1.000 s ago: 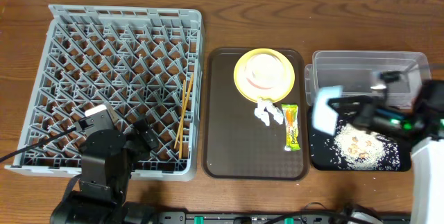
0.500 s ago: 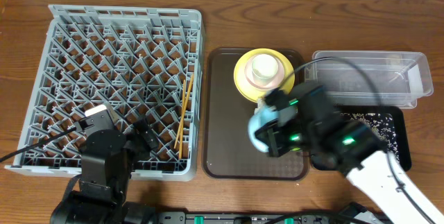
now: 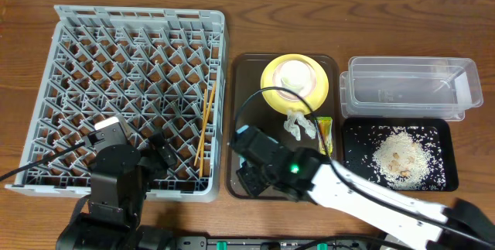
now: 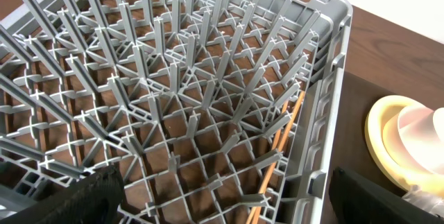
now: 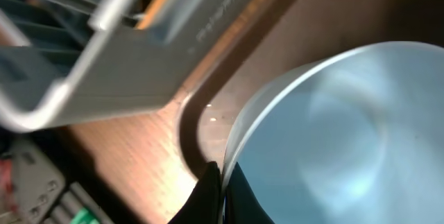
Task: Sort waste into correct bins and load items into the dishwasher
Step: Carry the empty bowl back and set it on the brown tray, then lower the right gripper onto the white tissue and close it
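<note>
Loading the dishwasher: right gripper clenched on the light blue round bowl's rim, just outside the grey pegged plastic dish rack's wall; next, set it down on the serving tray; left gripper gapes empty.

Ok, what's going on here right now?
The right pincer is shut on the rim of the light blue bowl, holding it over the near left corner of the dark brown serving tray, beside the grey plastic dish rack. The left pincer hangs open over the rack's near side. Two wooden chopsticks lie in the rack; the round yellow plate, white cup, crumpled napkin and snack wrapper sit on the serving tray.
</note>
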